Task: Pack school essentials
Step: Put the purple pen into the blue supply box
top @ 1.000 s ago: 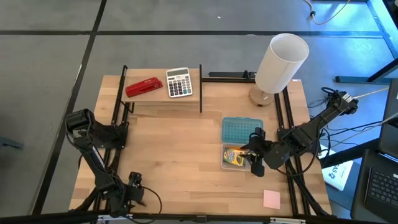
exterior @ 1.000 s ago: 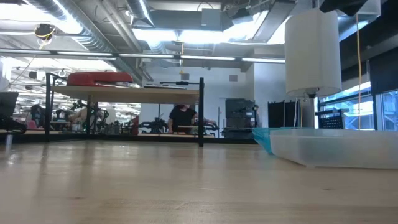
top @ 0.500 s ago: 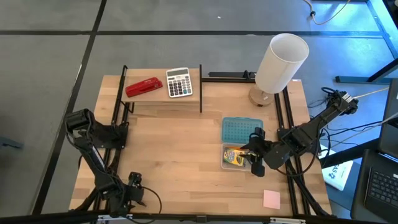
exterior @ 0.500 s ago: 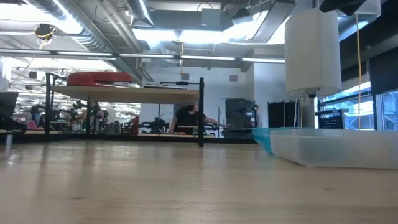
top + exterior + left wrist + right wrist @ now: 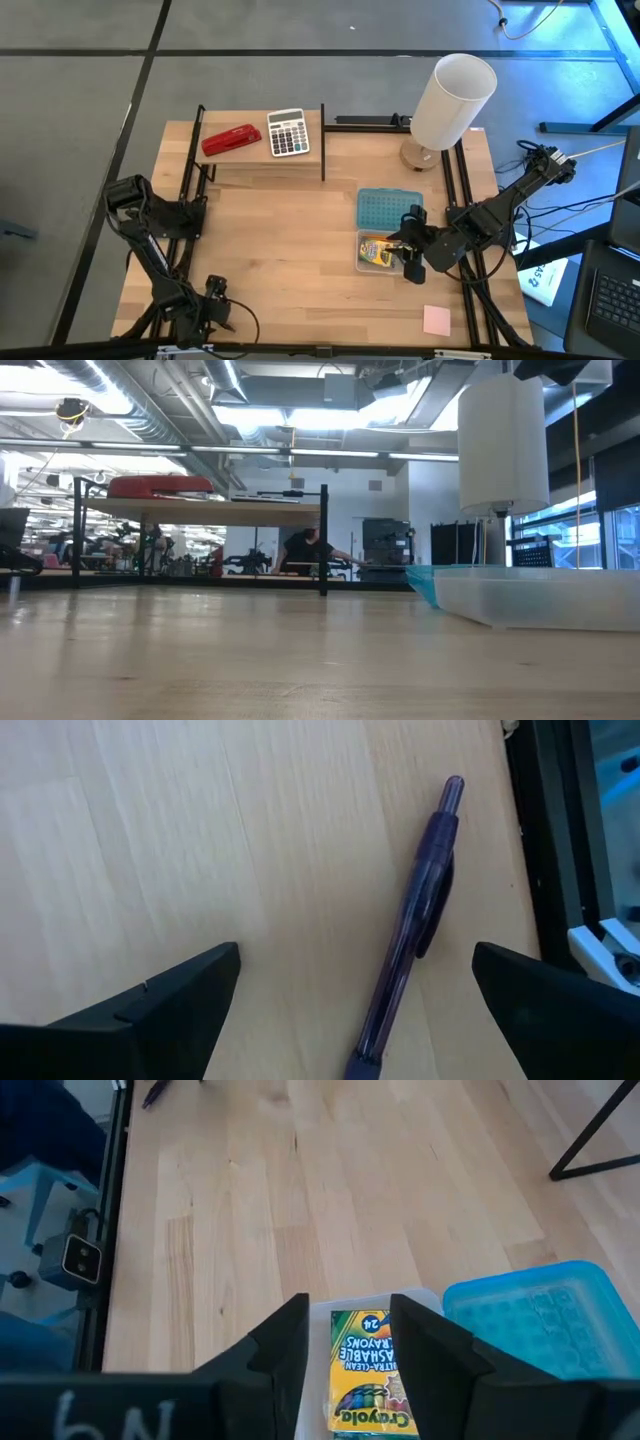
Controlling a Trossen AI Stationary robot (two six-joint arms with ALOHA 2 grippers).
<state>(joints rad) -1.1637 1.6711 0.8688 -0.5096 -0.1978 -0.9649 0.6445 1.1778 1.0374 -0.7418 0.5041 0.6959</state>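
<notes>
Apart from the left gripper, nothing on the bench has moved since a second ago; only the person [image 5: 305, 550] in the room beyond the bench has shifted slightly in the low view.

Right gripper [image 5: 409, 262] hangs over the clear plastic bin [image 5: 363, 262], right of bench centre. Its fingers [image 5: 283, 1350] are spread, with the crayon box [image 5: 370, 1374] showing between them in the right wrist view. Can't tell if they touch it. Box is glossy yellow-green card, rectangular, lying flat in the bin. Other contents of the bin are too small to make out.

Blue lid [image 5: 388, 208] lies flat on the wood just behind the bin, touching or nearly so. It's a rounded rectangle with a dimpled grid texture.

Left gripper [image 5: 215, 300] is moving at the front left of the bench, fingers wide apart and empty. Dark purple pen [image 5: 418, 923] lies on the pale wood grain [image 5: 250, 850] between the fingertips in the left wrist view, touching neither. Translucent barrel, dark clip, right beside the black frame rail [image 5: 545, 840].

Pink square note pad [image 5: 436, 320] lies flat at the front right corner, well apart from the bin.

Red stapler [image 5: 231, 139] and grey calculator [image 5: 288, 132] sit on the raised wooden shelf [image 5: 250, 160] at the back left. White cylindrical lamp shade [image 5: 453, 100] stands on a round wooden base at the back right.
</notes>
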